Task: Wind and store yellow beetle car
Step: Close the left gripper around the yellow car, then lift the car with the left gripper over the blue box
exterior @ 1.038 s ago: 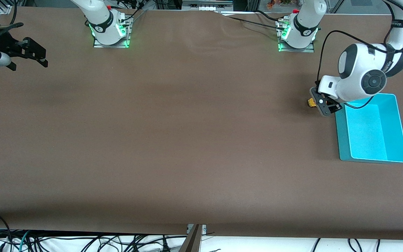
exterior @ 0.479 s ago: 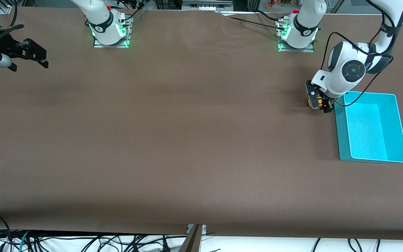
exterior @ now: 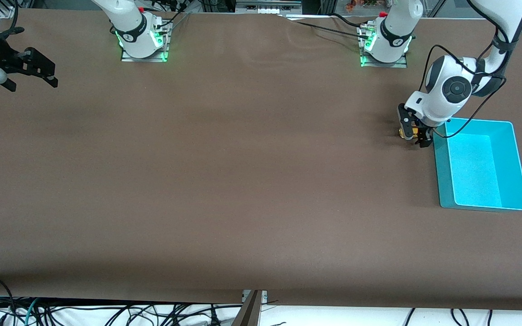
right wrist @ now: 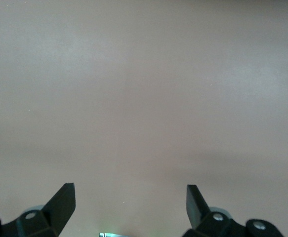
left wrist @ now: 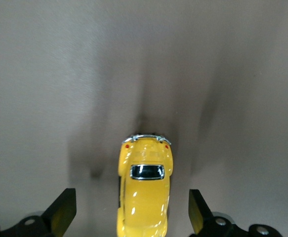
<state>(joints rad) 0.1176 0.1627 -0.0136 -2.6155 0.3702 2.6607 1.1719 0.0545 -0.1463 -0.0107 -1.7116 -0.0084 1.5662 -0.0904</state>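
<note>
The yellow beetle car (left wrist: 144,192) stands on the brown table beside the teal bin's corner that is farthest from the front camera; in the front view only a sliver of yellow (exterior: 415,132) shows between the fingers. My left gripper (exterior: 416,135) is low over the car, open, one finger on each side of it with a gap to each (left wrist: 129,217). My right gripper (exterior: 39,72) waits open and empty at the right arm's end of the table; its wrist view (right wrist: 130,210) shows only bare table.
A teal bin (exterior: 442,167), with nothing in it, stands right beside the car, nearer to the front camera. The two arm bases (exterior: 141,40) (exterior: 385,45) stand along the table edge farthest from the front camera.
My left gripper has turned and come down around the car, so the car now lies between its fingers. The right gripper shifted slightly.
</note>
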